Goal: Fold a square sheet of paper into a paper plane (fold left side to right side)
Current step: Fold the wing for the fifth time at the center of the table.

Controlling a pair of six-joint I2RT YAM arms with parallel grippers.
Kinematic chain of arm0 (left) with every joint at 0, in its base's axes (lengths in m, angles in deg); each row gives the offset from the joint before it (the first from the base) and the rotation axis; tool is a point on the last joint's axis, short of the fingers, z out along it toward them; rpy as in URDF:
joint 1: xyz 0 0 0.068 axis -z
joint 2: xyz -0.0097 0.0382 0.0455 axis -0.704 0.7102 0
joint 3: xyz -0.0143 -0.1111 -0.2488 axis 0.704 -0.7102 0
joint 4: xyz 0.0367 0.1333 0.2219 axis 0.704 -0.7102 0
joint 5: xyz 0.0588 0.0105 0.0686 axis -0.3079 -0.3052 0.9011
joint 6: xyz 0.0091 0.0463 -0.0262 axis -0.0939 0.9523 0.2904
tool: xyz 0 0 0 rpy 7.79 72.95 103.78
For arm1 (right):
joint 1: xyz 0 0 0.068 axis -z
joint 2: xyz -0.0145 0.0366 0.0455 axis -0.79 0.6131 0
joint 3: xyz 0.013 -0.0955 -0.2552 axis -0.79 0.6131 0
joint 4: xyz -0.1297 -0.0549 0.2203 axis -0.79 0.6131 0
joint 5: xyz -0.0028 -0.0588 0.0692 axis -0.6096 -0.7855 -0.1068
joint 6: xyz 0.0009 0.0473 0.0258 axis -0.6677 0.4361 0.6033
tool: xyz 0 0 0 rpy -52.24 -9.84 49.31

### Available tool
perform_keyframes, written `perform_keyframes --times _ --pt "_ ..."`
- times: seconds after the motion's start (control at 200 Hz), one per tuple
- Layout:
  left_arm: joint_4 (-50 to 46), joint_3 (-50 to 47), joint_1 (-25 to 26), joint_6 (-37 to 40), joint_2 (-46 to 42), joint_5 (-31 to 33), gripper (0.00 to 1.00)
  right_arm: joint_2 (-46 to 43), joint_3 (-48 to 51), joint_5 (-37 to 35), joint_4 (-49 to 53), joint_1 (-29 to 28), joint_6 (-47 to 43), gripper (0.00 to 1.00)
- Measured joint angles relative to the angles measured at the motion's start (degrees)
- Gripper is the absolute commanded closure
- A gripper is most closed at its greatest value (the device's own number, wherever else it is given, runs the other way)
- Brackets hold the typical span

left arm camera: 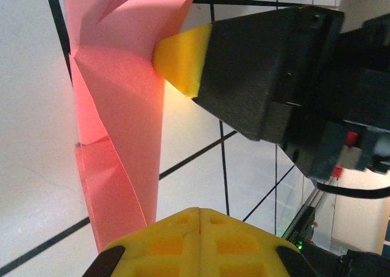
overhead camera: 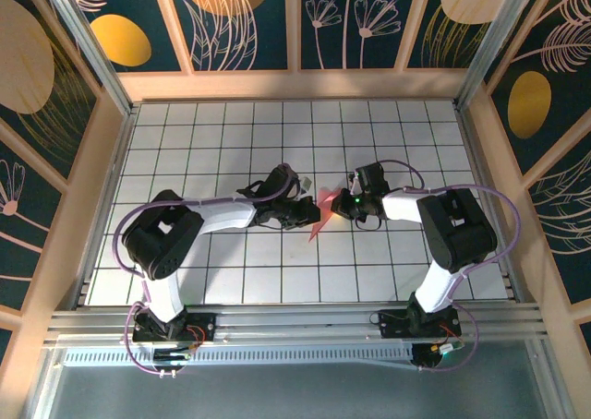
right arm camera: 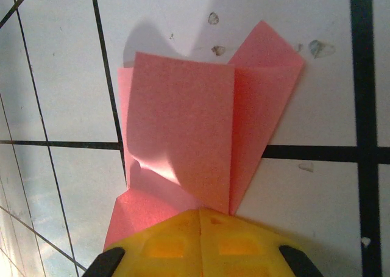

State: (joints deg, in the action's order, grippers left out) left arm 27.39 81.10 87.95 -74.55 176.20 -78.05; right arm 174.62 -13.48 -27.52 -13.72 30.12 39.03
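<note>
The right gripper point(overhead camera: 342, 203) is pinching the paper point(right arm camera: 183, 124) mid-frame, jaws squeezed fully closed on it. Probably bracing it for creasing.

Salmon-pink paper plane point(overhead camera: 319, 218), partly folded, mid-table

Paper plane point(overhead camera: 322, 209): creases too small to tell at top view's centre; cut off by upper edge in left wrist view; lower end hidden behind right tool point(right arm camera: 201, 240) at frame bottom.
</note>
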Motion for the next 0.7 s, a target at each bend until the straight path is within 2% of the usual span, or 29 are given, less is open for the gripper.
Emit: perform_keyframes --times 0.701 --pt "0.72 -0.85 0.44 0.0 4.9 -1.18 0.96 0.15 -0.85 -0.02 1.53 0.0 -1.07 0.93"
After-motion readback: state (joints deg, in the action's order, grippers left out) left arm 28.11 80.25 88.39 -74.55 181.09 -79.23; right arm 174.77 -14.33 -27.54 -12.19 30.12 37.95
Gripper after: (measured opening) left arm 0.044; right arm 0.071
